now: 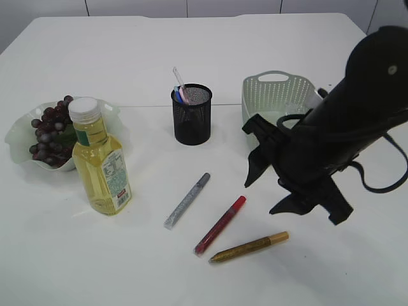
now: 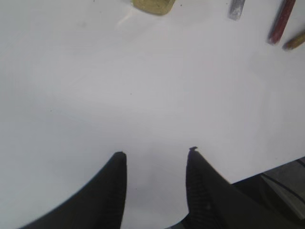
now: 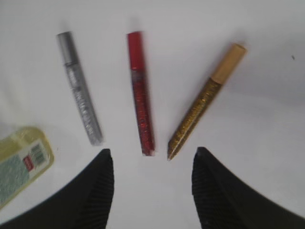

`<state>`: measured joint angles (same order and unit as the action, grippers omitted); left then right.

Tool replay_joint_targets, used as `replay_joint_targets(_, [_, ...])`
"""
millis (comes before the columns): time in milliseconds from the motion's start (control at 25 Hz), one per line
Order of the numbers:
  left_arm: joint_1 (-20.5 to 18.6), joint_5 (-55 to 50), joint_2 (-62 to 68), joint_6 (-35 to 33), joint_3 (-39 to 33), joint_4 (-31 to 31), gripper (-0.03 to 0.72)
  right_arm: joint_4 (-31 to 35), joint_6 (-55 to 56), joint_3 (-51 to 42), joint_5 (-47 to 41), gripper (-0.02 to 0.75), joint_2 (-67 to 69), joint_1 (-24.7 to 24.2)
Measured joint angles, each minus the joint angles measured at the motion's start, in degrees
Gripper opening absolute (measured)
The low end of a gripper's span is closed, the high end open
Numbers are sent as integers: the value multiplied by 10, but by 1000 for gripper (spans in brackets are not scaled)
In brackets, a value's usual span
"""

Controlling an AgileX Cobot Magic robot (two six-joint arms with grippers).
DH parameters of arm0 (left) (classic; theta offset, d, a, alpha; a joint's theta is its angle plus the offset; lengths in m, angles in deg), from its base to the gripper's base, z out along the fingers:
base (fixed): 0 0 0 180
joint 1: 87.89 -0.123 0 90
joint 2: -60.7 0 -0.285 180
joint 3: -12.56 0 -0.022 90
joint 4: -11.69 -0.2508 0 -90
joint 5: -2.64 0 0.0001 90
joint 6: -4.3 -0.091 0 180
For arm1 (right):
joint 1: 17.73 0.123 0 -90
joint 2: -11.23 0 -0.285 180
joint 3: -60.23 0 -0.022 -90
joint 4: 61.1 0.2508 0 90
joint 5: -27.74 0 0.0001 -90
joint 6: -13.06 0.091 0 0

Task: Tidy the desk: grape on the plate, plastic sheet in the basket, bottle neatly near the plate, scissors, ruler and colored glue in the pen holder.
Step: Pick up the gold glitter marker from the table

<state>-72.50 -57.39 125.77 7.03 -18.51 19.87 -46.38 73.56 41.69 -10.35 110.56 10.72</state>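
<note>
White surface (image 1: 191, 274) carries everything, and the black mesh pen holder (image 1: 192, 115) standing near its middle serves as the landmark. Right of the pen holder the black right arm reaches in over the surface, its right gripper (image 1: 271, 185) hanging above the bare top with its fingers (image 3: 100, 191) apart and nothing between them; in the right wrist view the three glue pens lie just beyond the fingertips. Behind that arm, right of the pen holder, sits the pale green basket (image 1: 268, 86). Left of the pen holder stands the bottle (image 1: 101, 159) of yellow liquid, upright with its white cap on, and just behind it to the left the frilled plate (image 1: 19, 137) holds the dark grapes (image 1: 48, 134). In front of the pen holder lie the silver glue pen (image 1: 186, 201), the red glue pen (image 1: 220, 225) and the gold glue pen (image 1: 248, 247), side by side and apart. A few pens stick out of the pen holder's top. The left gripper (image 2: 156, 157) shows only in its own wrist view, fingers apart over bare surface, empty.
</note>
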Motion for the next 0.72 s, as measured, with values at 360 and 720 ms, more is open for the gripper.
replay_joint_targets(360, [0,32,0,0,0,12,307,1,198,0,-11,391,91,2])
replay_joint_targets(720, [0,40,0,0,0,13,307,4,207,0,13,391,133,2])
